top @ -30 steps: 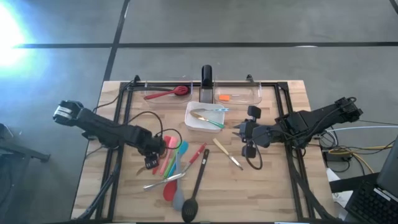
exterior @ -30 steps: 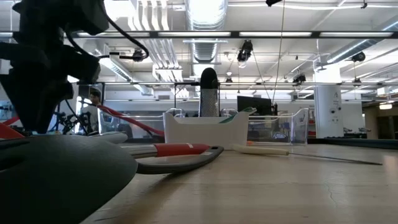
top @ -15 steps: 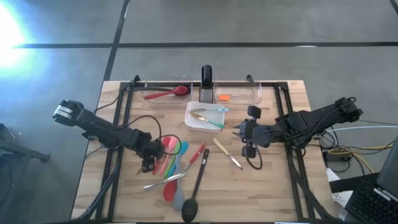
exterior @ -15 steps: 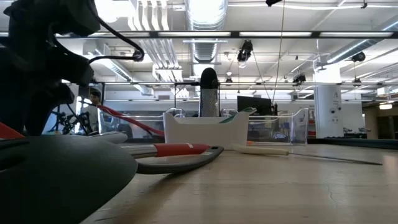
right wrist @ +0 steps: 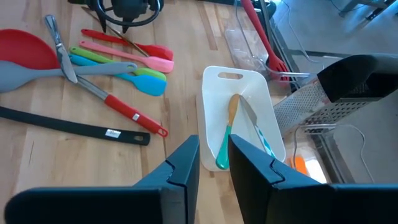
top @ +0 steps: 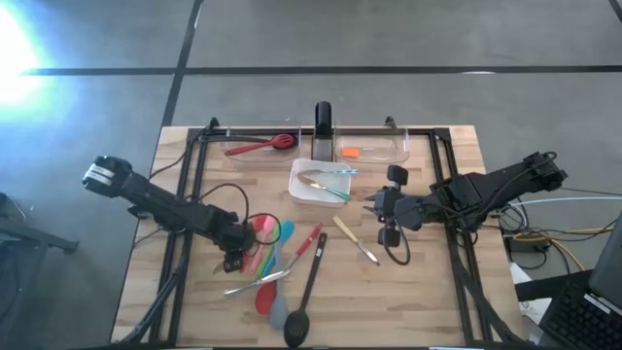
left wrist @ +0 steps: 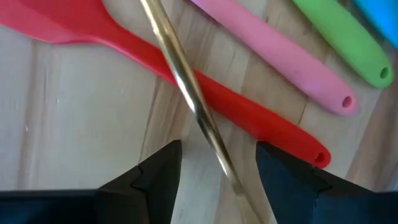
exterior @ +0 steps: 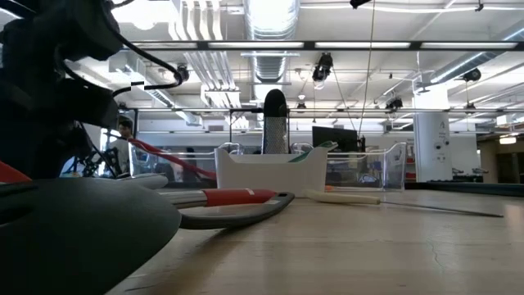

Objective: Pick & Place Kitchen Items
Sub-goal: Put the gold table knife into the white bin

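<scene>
- A wooden worktop [top: 428, 292] stands on a grey floor; the low view looks across it into a lit hall with ceiling ducts.
- The left gripper [top: 233, 261] is low over the near end of a cluster of kitchen items [top: 277, 258] left of centre.
- Its fingers [left wrist: 155, 177] stand apart, with a thin metal utensil handle [left wrist: 186, 93] running between them. It lies across a red spatula [left wrist: 205, 99]; a pink spoon [left wrist: 280, 59] and a green spoon [left wrist: 345, 37] lie beside that. The fingers touch none of these.
- The right gripper [top: 374, 209] hovers right of centre, just beside the white square dish [top: 303, 194].
- Its fingers [right wrist: 177, 171] are close together with a narrow gap, holding nothing.
- The dish holds a green-handled piece [right wrist: 230, 124] and other cutlery.
- A red utensil [top: 264, 146] lies in the left clear bin [top: 238, 154] at the far edge.
- A black spoon [top: 306, 292] lies near the front.
</scene>
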